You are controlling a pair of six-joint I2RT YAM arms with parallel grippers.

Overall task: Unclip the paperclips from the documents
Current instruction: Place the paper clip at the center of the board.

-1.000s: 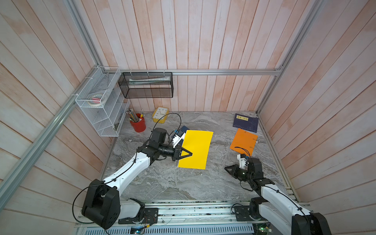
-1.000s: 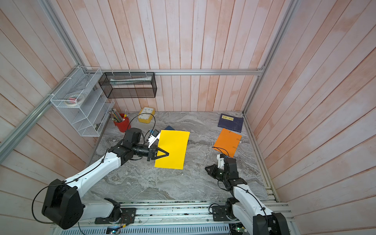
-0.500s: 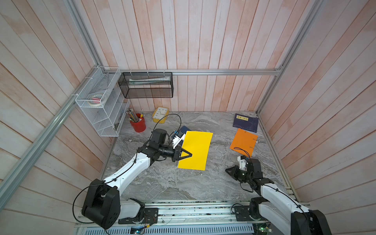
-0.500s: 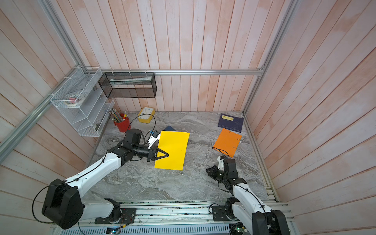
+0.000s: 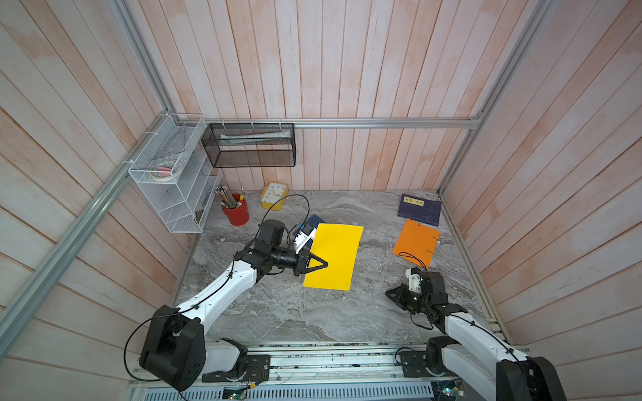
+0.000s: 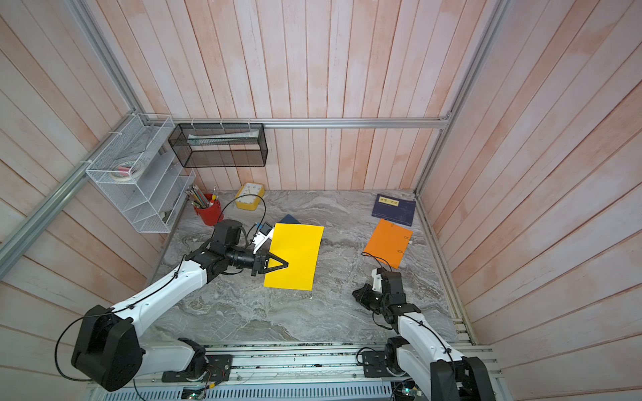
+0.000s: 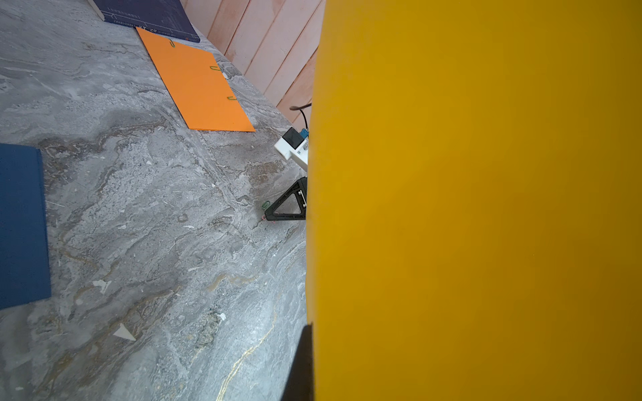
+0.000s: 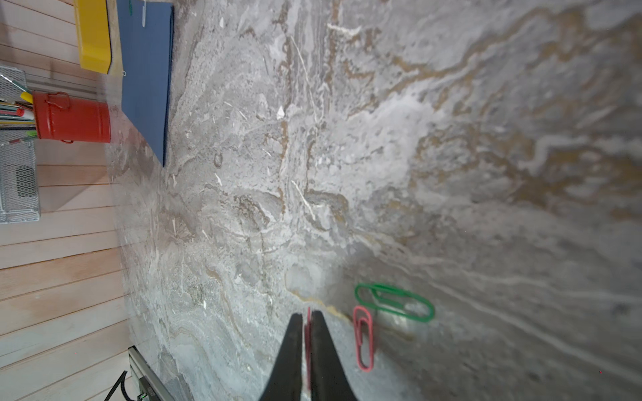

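Observation:
The yellow document (image 5: pixel 335 257) is pinched at its left edge by my left gripper (image 5: pixel 324 265), which is shut on it; the sheet fills half the left wrist view (image 7: pixel 469 208). A blue document (image 7: pixel 21 225) lies partly under it. The orange document (image 5: pixel 415 243) lies flat at the right with green paperclips (image 7: pixel 214 68) on its edge. My right gripper (image 8: pixel 307 319) is low over the table, shut on a reddish paperclip (image 8: pixel 307 333) held edge-on between its fingers. A loose red paperclip (image 8: pixel 363 342) and a green one (image 8: pixel 394 302) lie beside its tips.
A dark navy booklet (image 5: pixel 419 209) sits at the back right. A red pencil cup (image 5: pixel 236 210) and a yellow clock (image 5: pixel 274 196) stand at the back left under a white wire shelf (image 5: pixel 173 180) and a black mesh basket (image 5: pixel 250 145).
My right gripper has drifted slightly nearer to the table's front, still shut on the reddish clip. The left arm and the yellow sheet have not moved.

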